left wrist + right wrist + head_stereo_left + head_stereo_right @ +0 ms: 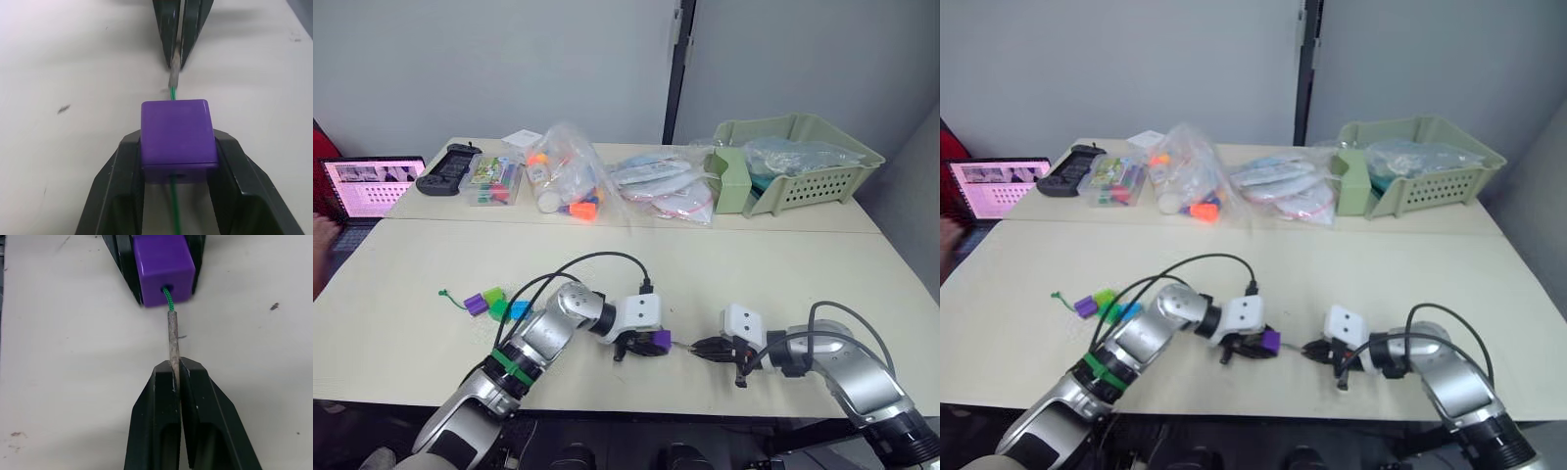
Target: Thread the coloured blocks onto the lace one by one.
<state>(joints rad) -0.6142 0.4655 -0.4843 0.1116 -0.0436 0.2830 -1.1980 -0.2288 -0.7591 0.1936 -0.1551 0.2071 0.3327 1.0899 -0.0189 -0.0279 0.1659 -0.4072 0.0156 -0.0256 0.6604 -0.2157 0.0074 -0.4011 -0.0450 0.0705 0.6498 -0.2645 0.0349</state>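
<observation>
At about nine o'clock on the pale tabletop (401,323), well apart from the grippers, a small purple plastic cube (475,305), a lime green cube (493,295), a dark green cube (499,308) and a blue cube (520,310) lay clustered together, touching or just beside one another, with the knotted end of the thin dark green cord (450,296) trailing off toward nine o'clock of them.

Near the table's front edge, around six o'clock, the left gripper (646,344) held the second purple plastic cube (178,138), its two black fingers (120,181) clamped against opposite faces. The cord ran through the hole in this cube, entering at the near face and leaving at the far face.

Just beyond, toward three o'clock, the cord's stiff pale tip (172,335) stuck out of the cube. The right gripper (177,372) pinched that tip, jaws narrowed almost to touching around it. Both grippers faced each other, near but apart.
</observation>
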